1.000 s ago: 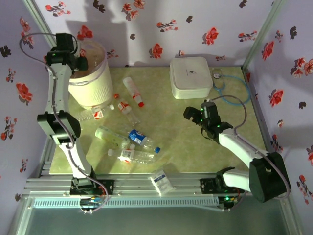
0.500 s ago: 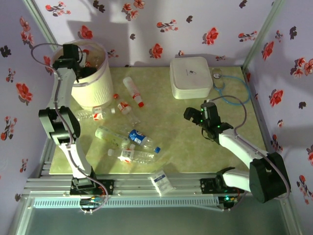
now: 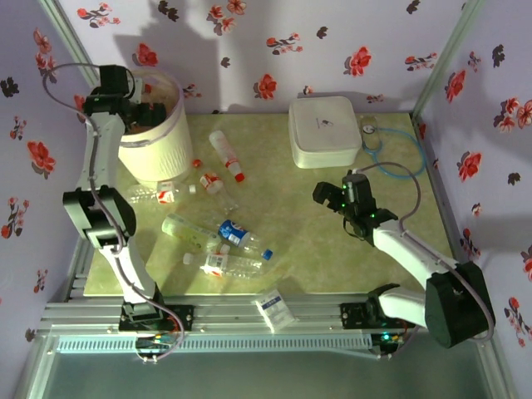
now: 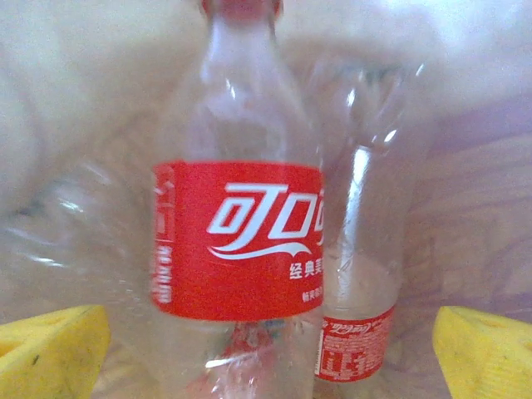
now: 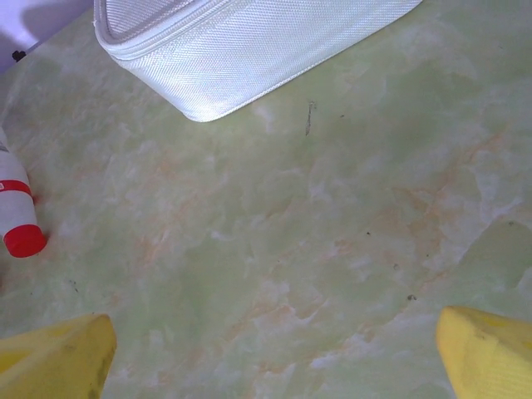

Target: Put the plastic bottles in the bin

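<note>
In tall cream-white bin (image 3: 158, 150): 2 clear plastic bottles (image 4: 237, 241), red labels, white Chinese script. Left gripper (image 4: 268, 353), right gripper (image 5: 270, 353) both spread apart.

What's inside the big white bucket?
A wide bottle and a thin bottle, both red-labelled, lie in the bucket. They only partly hide what is underneath them.

Cool violet light, hard shadows on the floral wall (image 3: 332, 25), blurred washed-out bottles (image 4: 237, 241) up close
</note>
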Motion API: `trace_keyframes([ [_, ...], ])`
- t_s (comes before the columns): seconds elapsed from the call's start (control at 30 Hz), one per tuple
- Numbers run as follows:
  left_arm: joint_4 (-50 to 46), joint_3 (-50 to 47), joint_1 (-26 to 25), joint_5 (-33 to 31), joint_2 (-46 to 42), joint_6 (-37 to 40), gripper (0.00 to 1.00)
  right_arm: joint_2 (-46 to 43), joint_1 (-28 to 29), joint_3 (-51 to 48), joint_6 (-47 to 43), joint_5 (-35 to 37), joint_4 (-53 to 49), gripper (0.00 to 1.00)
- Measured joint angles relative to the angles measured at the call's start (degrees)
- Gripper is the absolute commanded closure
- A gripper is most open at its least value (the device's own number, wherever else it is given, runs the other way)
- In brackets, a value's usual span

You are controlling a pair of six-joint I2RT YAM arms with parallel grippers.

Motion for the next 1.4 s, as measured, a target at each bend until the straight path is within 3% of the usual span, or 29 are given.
trace_keyframes([
  [0.23, -0.3, 3.0, 0.0, 0.0, -6.3, -0.4, 0.0, 0.0, 0.0, 0.0, -0.4, 0.0, -0.5, 0.01],
  [0.5, -0.4, 0.1, -1.4, -2.7, -7.4, -1.7, 0.04, -0.9, 0.0, 0.0, -0.4, -0.5, -2.3, 0.01],
  [0.63, -1.1, -1.4, -7.6, -8.4, -10.3, -3.3, 0.1, -2.6, 0.0, 0.1, -0.6, -0.5, -3.6, 0.01],
  [0.87, -0.3, -0.9, -28.8, -21.7, -20.5, -7.5, 0.13, -2.8, 0.0, 0.3, -1.3, -0.5, -4.8, 0.01],
  [1.0, 2.3, -1.9, -37.3, -28.4, -22.4, -11.3, 0.13, -2.8, 0.0, 0.3, -1.3, -0.7, -4.8, 0.01],
  [1.2, 9.6, -7.0, -44.0, -31.9, -15.7, -20.8, 0.14, -2.1, 0.0, 0.7, -1.4, -0.7, -5.0, 0.01],
  [1.4, 12.3, -5.5, -45.0, -31.1, 1.2, -29.6, 0.1, -1.8, 0.0, 0.8, -1.4, -1.1, -5.6, 0.01],
])
